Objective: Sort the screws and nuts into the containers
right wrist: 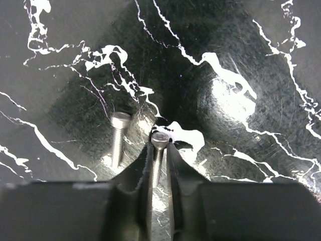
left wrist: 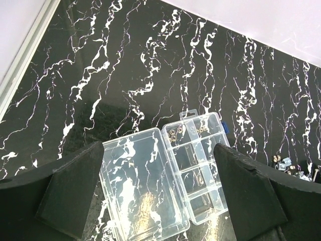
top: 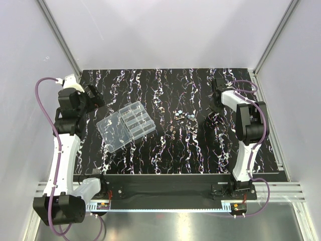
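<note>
The screw (right wrist: 158,159) lies on the table (right wrist: 251,60) between my right gripper's (right wrist: 159,146) fingers, which stand close on either side; I cannot tell if they touch it. A second screw (right wrist: 119,140) lies just left, with bare tabletop ahead. My left gripper (left wrist: 158,148) is spread wide above the organiser box (left wrist: 145,191).

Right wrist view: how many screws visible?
2. The first screw sits between the fingers of the right gripper; the second screw lies on the tabletop left of it. Others may be hidden.

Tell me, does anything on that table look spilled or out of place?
Only the loose screws and nuts, scattered on the tabletop right of the open organiser box instead of inside it. Nothing looks damaged.
</note>
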Motion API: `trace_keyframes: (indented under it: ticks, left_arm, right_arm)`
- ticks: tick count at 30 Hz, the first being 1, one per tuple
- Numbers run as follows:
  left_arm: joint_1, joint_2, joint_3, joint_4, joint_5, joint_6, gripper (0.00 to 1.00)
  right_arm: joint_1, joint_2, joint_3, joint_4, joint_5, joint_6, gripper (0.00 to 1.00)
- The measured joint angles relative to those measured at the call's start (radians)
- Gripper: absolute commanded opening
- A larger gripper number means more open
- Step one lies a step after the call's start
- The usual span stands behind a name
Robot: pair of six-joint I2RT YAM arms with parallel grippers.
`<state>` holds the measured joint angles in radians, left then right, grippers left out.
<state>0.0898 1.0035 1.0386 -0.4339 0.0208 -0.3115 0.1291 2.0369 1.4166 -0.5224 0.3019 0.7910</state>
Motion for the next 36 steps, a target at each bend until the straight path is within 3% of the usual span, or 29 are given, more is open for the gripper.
trace_keyframes:
  ticks: [2, 10, 14, 20, 25, 30, 36]
  left_arm:
    - [0.000, 0.000, 0.000, -0.005, -0.002, 0.001, 0.99]
    - [-0.003, -0.004, 0.000, -0.021, -0.027, 0.002, 0.99]
    - [-0.006, -0.013, 0.000, -0.022, -0.045, 0.001, 0.99]
    - [-0.026, -0.026, 0.000, -0.022, -0.085, -0.001, 0.99]
    - [-0.033, -0.061, 0.000, -0.023, -0.112, -0.003, 0.99]
    - [-0.050, -0.101, 0.000, -0.021, -0.143, -0.002, 0.99]
    - [-0.078, -0.112, 0.000, -0.022, -0.182, -0.002, 0.99]
  right_arm:
    - [0.001, 0.000, 0.001, -0.003, 0.003, -0.004, 0.00]
    - [0.048, -0.052, -0.003, -0.092, -0.001, -0.071, 0.00]
    - [0.174, -0.139, 0.029, -0.125, -0.026, -0.176, 0.00]
    - [0.421, -0.135, 0.305, -0.041, -0.167, -0.360, 0.00]
    - [0.544, 0.003, 0.544, 0.085, -0.335, -0.472, 0.00]
    - [0.575, 0.225, 0.727, 0.145, -0.486, -0.502, 0.00]
    - [0.589, 0.381, 0.800, 0.101, -0.532, -0.521, 0.00]
